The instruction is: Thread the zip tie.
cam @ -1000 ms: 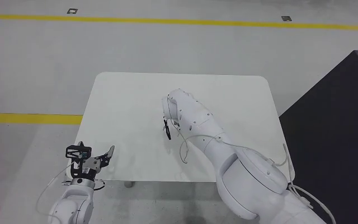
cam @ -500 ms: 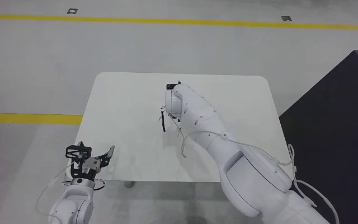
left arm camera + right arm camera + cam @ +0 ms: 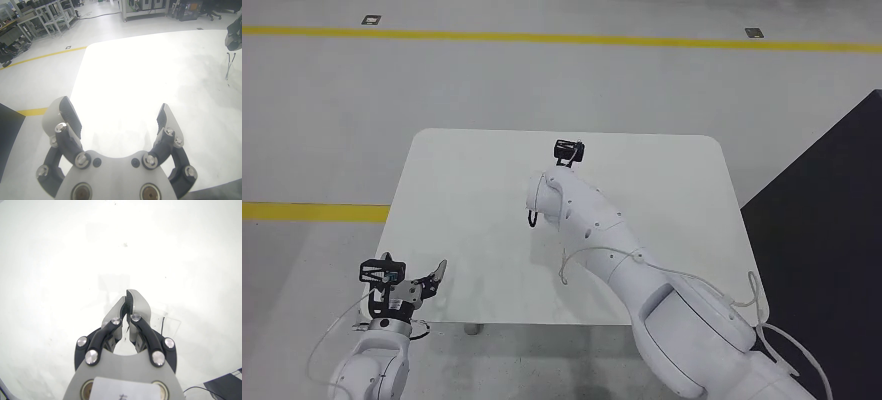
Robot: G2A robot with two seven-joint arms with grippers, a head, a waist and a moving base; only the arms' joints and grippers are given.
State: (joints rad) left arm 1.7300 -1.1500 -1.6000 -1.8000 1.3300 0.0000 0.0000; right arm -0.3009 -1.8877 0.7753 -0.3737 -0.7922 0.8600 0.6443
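Observation:
The zip tie (image 3: 531, 216) is a thin black strip held in my right gripper over the middle of the white table (image 3: 462, 190). In the left wrist view the zip tie (image 3: 229, 64) dangles as two strands from the right gripper (image 3: 233, 42) well above the table top. The right gripper (image 3: 127, 293) is shut, and a thin black strand of the zip tie (image 3: 128, 329) shows between its fingers. My left gripper (image 3: 428, 277) stands open and holds nothing, just off the table's near left corner; its fingers (image 3: 70, 115) are spread wide.
A faint clear rectangular sheet (image 3: 171, 321) lies on the table beside the right gripper. The table's near edge (image 3: 542, 322) runs close to the left gripper. Yellow floor lines (image 3: 542, 38) cross beyond the table, and a dark panel (image 3: 842, 220) stands at the right.
The right arm's wrist has turned at about the same place, carrying the zip tie a little farther away. The left arm has stayed still.

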